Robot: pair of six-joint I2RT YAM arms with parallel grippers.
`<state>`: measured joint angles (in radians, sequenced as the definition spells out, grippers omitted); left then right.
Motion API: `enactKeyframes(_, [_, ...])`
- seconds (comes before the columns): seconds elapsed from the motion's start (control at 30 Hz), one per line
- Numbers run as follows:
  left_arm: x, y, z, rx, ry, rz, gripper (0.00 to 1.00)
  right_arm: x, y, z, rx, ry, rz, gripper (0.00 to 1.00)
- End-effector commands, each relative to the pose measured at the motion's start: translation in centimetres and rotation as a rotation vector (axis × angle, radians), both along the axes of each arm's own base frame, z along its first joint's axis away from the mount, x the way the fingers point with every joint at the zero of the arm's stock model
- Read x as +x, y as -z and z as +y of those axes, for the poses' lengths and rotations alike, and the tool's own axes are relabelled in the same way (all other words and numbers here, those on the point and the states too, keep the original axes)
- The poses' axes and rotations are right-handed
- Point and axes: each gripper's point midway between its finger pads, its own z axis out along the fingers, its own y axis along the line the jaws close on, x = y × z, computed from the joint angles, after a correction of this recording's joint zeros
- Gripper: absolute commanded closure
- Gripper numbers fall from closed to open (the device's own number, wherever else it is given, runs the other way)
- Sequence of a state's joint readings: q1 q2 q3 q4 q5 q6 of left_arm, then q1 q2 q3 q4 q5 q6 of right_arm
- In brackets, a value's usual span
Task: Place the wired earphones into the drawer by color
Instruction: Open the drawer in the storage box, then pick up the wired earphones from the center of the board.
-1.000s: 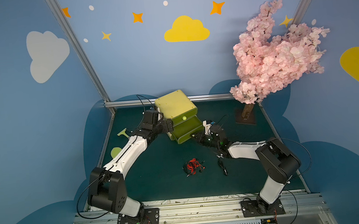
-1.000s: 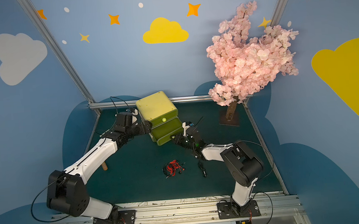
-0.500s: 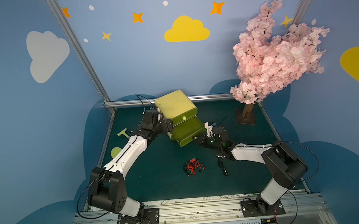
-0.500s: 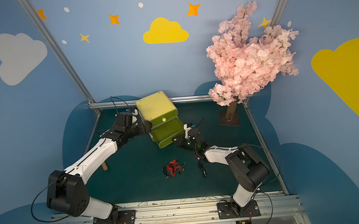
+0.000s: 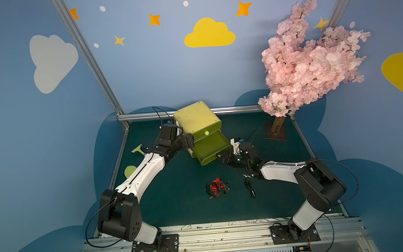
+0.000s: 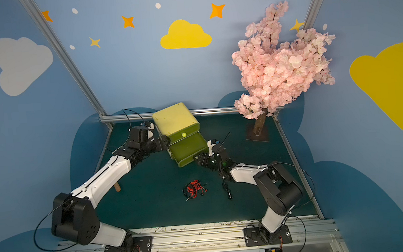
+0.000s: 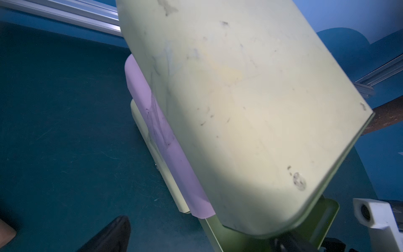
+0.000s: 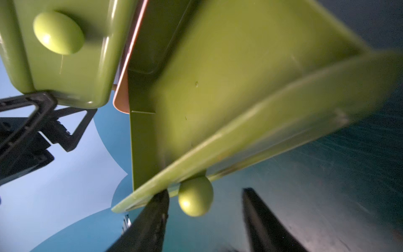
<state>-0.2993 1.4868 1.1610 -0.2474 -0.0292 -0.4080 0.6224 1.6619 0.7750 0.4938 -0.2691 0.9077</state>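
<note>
Right claw (image 8: 205, 220) stands parted around the lower drawer's knob (image 8: 195, 195), gripping nothing, drawer (image 5: 210, 146) pulled out for loading; red-and-black earphones (image 5: 216, 187) and black earphones (image 5: 249, 188) lie in front of the drawer on the worktop (image 5: 175, 182). Left claw (image 5: 189, 142), spread wide, braces the cabinet (image 5: 196, 118).

White arm links (image 5: 147, 170), black joints (image 5: 319, 186), thin black cables (image 5: 91, 226).

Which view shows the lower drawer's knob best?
The right wrist view: the knob sits large and close between the right gripper's parted jaws. In both top views that gripper hides it; only the pulled-out lower drawer shows. The left wrist view shows only the cabinet, no knob.
</note>
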Motion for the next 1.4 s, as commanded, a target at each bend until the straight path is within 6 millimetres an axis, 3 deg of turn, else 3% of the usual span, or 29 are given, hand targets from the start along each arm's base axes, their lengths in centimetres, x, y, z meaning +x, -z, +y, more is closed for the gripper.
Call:
enactKeyframes(0.0, [-0.9, -1.7, 0.6, -0.03, -0.019, -0.027, 0.0, -0.3, -1.2, -0.9, -0.02, 0.005, -0.031, 0.31])
enactKeyframes(0.2, [-3.4, -1.9, 0.8, -0.068, -0.012, -0.011, 0.0, -1.2, -1.4, -2.5, -0.075, 0.005, -0.032, 0.14])
enactKeyframes(0.37, [-6.8, -1.9, 1.1, -0.103, 0.005, 0.013, 0.0, -2.9, -1.3, -4.1, -0.152, -0.025, -0.027, 0.02])
enactKeyframes(0.6, [-12.5, -0.9, 0.6, -0.176, 0.08, 0.085, 0.0, -5.3, -1.1, -7.7, -0.301, -0.023, -0.009, 0.02])
enactKeyframes(0.77, [-15.8, 0.4, -1.4, -0.228, 0.161, 0.144, 0.0, -6.3, -1.5, -10.8, -0.406, 0.035, -0.015, 0.02])
enactKeyframes(0.93, [-18.4, 4.0, -3.9, -0.192, 0.235, 0.288, 0.01, -6.6, -2.3, -12.8, -0.459, 0.078, -0.071, 0.02])
enactKeyframes(1.03, [-19.6, 6.0, -4.8, -0.16, 0.24, 0.355, 0.03, -7.3, -1.1, -14.0, -0.504, 0.087, -0.069, 0.02])
enactKeyframes(1.37, [-20.6, 11.0, -6.5, -0.028, 0.194, 0.436, 0.13, -7.8, -0.5, -15.9, -0.534, 0.141, -0.061, 0.02])
